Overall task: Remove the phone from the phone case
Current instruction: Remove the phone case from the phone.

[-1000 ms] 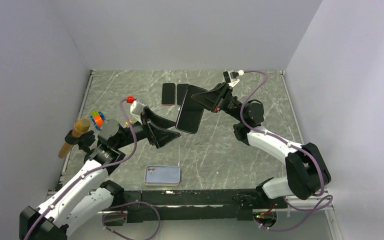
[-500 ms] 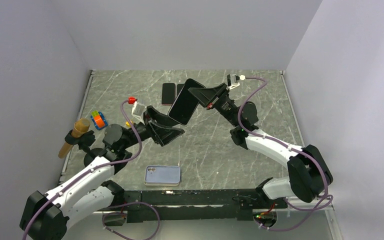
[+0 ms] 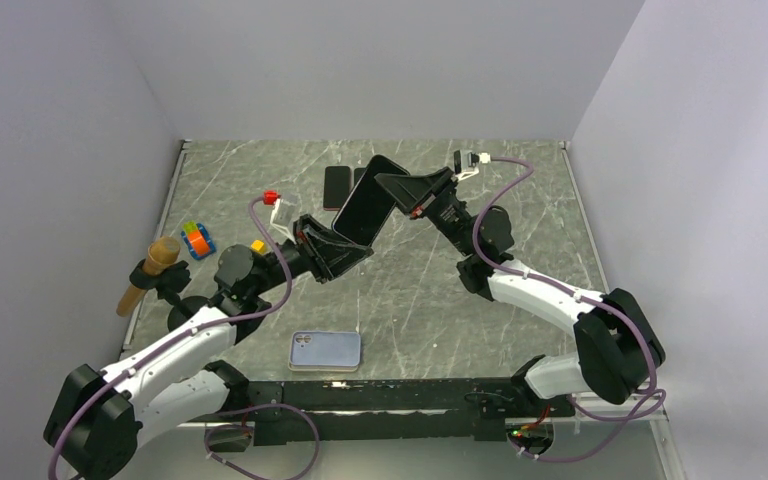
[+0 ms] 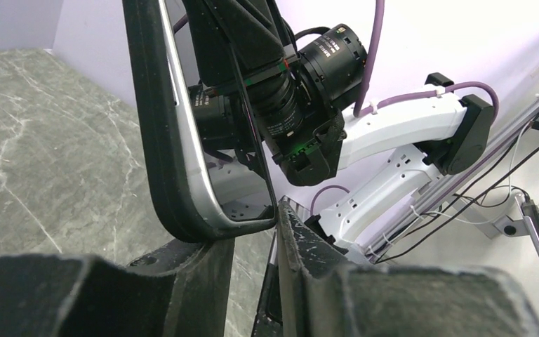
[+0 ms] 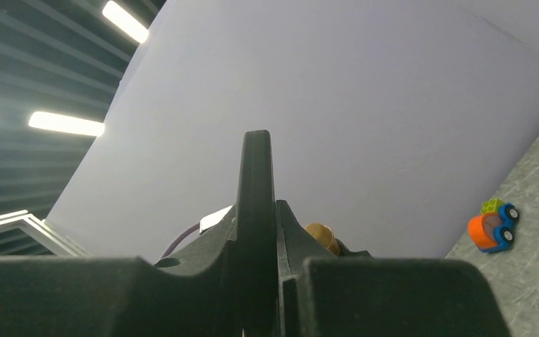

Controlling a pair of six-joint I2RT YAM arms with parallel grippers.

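A dark phone in a black phone case hangs tilted above the middle of the table. My right gripper is shut on its upper right edge. In the right wrist view the phone stands edge-on between that gripper's fingers. My left gripper reaches up from the left to the phone's lower corner. In the left wrist view that corner, with its silver frame, sits at the tips of my left gripper. Both narrowed fingers touch it.
A light blue cased phone lies flat near the front edge. Two dark phones lie at the back. At the left are a toy car, a yellow block and a brown microphone.
My right arm moved the phone a little toward the back and tilted it. My left gripper rose to the phone's lower corner and its jaws went from wide to narrow around that corner.
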